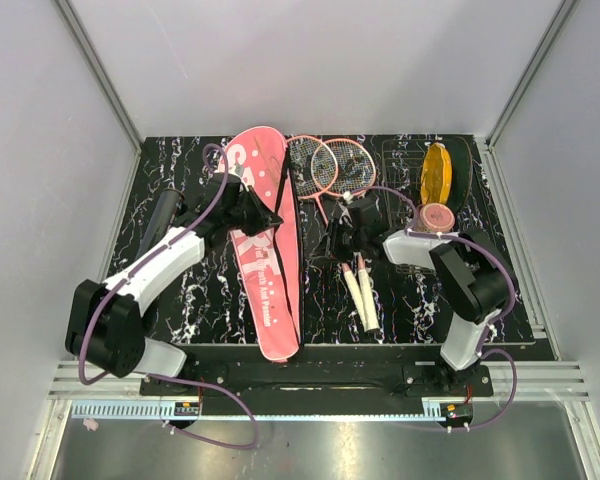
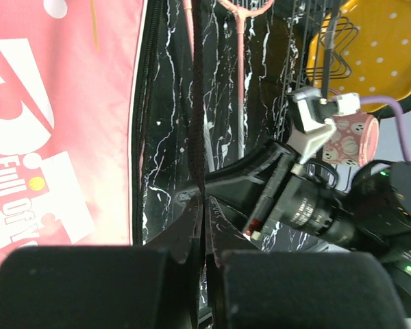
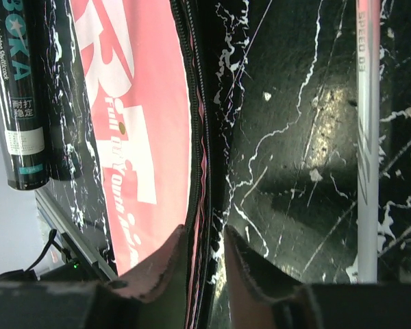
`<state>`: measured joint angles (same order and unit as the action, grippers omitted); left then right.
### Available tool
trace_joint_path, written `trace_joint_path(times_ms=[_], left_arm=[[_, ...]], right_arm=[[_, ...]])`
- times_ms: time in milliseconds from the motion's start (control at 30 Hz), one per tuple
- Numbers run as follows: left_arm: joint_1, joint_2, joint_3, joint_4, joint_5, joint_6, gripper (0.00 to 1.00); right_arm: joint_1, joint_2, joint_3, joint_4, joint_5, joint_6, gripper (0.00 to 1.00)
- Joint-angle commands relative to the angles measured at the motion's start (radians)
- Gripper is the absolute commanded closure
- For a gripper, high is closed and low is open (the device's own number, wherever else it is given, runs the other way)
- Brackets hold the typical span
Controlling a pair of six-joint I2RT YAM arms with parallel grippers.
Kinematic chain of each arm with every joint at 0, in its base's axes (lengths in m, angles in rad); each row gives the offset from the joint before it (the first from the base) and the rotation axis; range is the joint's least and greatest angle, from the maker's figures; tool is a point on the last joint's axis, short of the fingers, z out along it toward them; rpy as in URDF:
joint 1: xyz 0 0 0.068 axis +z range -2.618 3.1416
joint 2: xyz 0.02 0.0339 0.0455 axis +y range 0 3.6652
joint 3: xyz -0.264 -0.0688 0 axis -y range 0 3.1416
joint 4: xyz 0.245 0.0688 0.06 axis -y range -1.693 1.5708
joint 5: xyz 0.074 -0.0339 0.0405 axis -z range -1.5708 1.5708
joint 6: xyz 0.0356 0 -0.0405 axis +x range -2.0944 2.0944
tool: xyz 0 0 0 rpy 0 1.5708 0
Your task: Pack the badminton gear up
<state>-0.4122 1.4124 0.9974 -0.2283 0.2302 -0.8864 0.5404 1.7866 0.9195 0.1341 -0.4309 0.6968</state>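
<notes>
As grey walls (image 1: 330, 60) ring the table (image 1: 320, 300), left pincer (image 2: 203, 202) pinches strap (image 2: 197, 103), right pincer (image 3: 205, 236) gapes.

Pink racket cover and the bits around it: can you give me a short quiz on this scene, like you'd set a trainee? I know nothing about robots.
1. True or false: the two rackets are already inside the pink cover.
2. The black tube lies: A) on the left arm's side of the cover; B) on top of the cover; C) beyond the rackets, on the right arm's side.
3. What passes between the fingers of the right gripper?
Key: 1 false, they lie on the table beside it. 2 A. 3 the cover's zipper edge.
</notes>
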Motion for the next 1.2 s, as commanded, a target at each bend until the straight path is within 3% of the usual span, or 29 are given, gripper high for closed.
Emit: trace_joint_path(times_ms=[0,433,667,933,1067,1167], left_arm=[[-0.002,-0.059,0.052,-0.017,-0.002,0.015,1.00],[0.000,-0.076,0.070,-0.022,0.011,0.006,1.00],[-0.002,-0.076,0.061,-0.020,0.011,0.003,1.00],[0.000,-0.066,0.061,-0.016,0.012,-0.002,1.00],[-0.002,-0.066,0.053,-0.017,0.008,0.000,1.00],[-0.002,-0.066,0.049,-0.016,0.009,-0.003,1.00]], right_arm=[[-0.005,0.039,0.061,0.038,-0.064,0.000,0.68],[-0.002,0.129,0.052,0.125,-0.161,0.018,0.71],[0.003,0.079,-0.056,0.280,-0.223,0.092,0.70],[0.044,0.128,-0.076,0.371,-0.278,0.142,0.68],[0.055,0.134,-0.085,0.389,-0.273,0.150,0.75],[0.056,0.152,-0.085,0.389,-0.269,0.155,0.70]])
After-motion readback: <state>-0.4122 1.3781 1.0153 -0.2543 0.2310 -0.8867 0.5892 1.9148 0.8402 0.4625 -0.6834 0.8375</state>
